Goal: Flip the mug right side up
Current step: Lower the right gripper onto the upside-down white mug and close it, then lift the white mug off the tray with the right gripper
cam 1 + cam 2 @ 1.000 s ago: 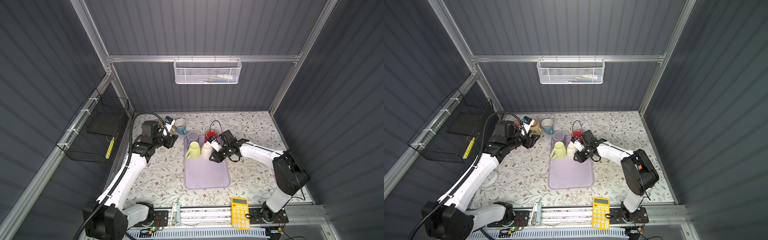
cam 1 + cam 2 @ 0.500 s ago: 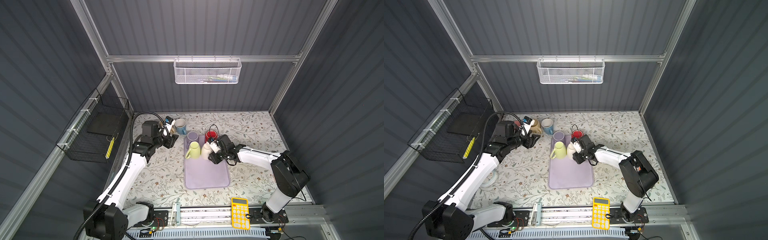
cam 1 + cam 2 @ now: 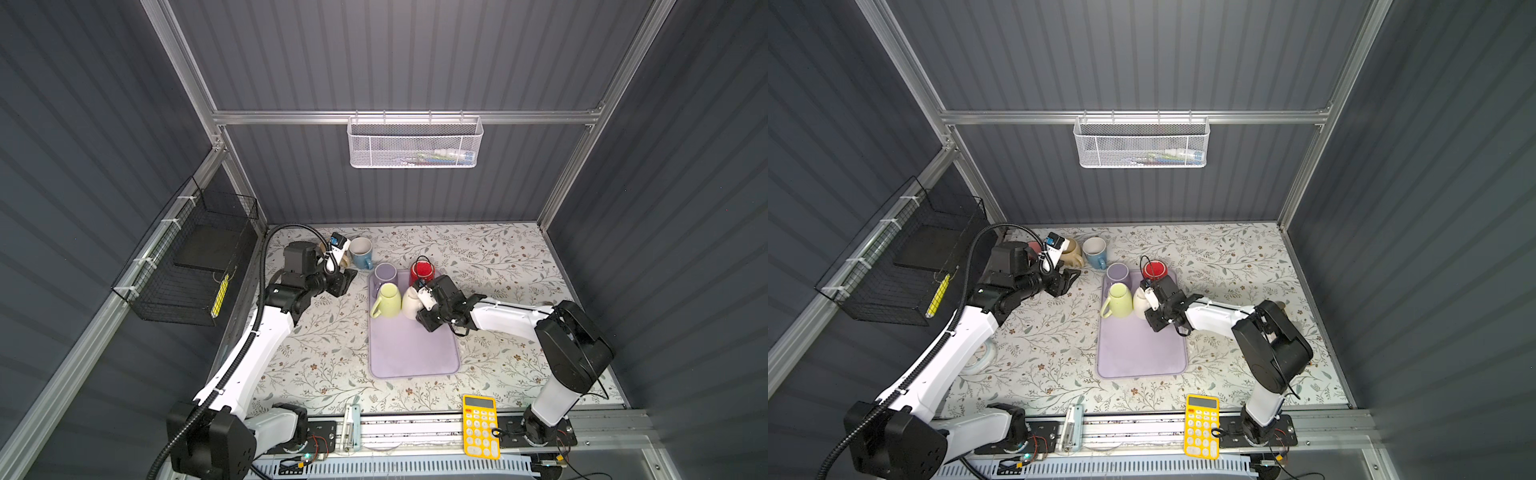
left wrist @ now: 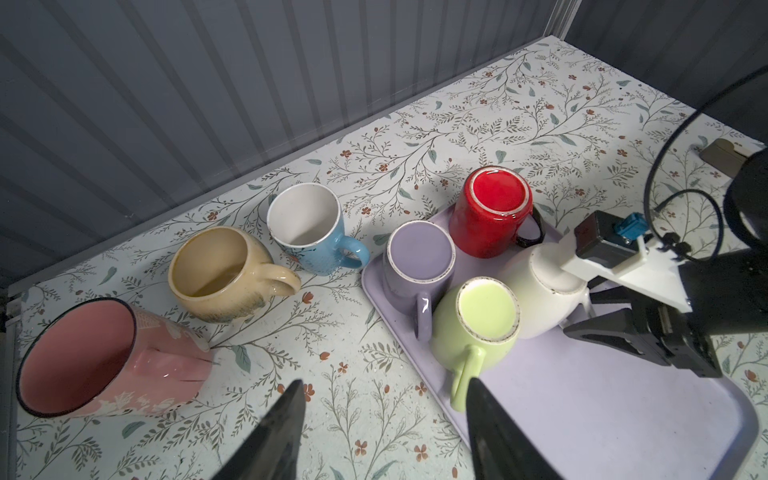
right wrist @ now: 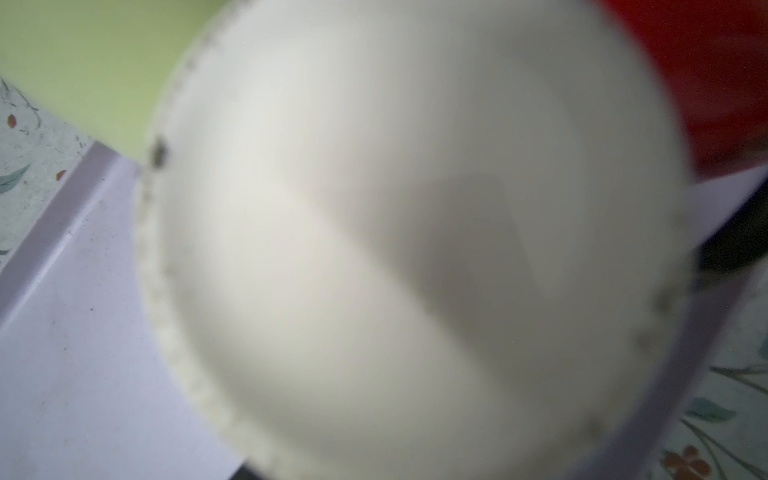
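Left gripper (image 4: 384, 381) hung over the table (image 4: 457, 137), jaws wide, holding nothing. Farther right, the white mug (image 4: 536, 299) lay tilted on the purple tray (image 4: 602, 415), base up and mouth down by the nearer right gripper (image 4: 582, 311), whose jaws were still closing.

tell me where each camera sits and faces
top views: high at the front, looking down on the table; both arms, left gripper and right gripper show
left wrist: on the left arm, faces the green mug and lavender tray; own fingers show
right wrist: right against the white mug, blurred; nothing of the arm shows
shared: the white mug, in all views
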`<state>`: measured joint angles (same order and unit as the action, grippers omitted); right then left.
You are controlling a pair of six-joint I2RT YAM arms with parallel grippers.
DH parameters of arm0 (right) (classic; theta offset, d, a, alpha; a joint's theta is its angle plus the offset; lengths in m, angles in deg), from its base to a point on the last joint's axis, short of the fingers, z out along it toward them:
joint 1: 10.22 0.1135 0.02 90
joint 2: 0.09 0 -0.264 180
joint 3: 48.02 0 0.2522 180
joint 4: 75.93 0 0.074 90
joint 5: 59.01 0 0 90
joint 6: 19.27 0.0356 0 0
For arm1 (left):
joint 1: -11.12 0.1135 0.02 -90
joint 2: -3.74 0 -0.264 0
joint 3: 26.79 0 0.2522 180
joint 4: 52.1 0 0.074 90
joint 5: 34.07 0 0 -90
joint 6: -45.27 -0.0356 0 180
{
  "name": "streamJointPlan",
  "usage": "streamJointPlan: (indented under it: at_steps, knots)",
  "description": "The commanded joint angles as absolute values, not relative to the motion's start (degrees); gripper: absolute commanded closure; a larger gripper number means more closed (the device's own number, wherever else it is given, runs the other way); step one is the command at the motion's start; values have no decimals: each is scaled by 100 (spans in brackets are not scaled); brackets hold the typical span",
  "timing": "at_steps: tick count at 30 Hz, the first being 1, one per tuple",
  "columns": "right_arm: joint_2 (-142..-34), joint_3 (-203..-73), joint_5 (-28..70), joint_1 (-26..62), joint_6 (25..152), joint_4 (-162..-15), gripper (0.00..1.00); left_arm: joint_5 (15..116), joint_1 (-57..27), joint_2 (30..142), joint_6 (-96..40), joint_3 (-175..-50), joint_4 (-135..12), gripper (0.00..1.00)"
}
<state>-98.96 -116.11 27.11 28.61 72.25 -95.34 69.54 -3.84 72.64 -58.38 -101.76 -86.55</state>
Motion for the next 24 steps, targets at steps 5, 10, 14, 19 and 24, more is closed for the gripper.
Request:
streamJointPlan:
  at_steps: [5,10,14,19,24]
  knots:
    - [-10057,-11567,2927,2933,7256,-9470,64,7027,-417,7290,-5774,-10111,-8634,38]
    - [-10037,-11549,2976,2935,7271,-9478,69,7031,-417,7274,-5774,-10117,-8634,38]
    - [-9983,-11544,3034,2933,7275,-9479,74,7016,-417,7265,-5770,-10103,-8634,38]
    - [-9916,-11534,3063,2937,7266,-9470,82,7015,-417,7263,-5767,-10104,-8630,38]
    - [-9797,-11522,2897,2933,7336,-9506,86,7000,-417,7266,-5765,-10105,-8640,38]
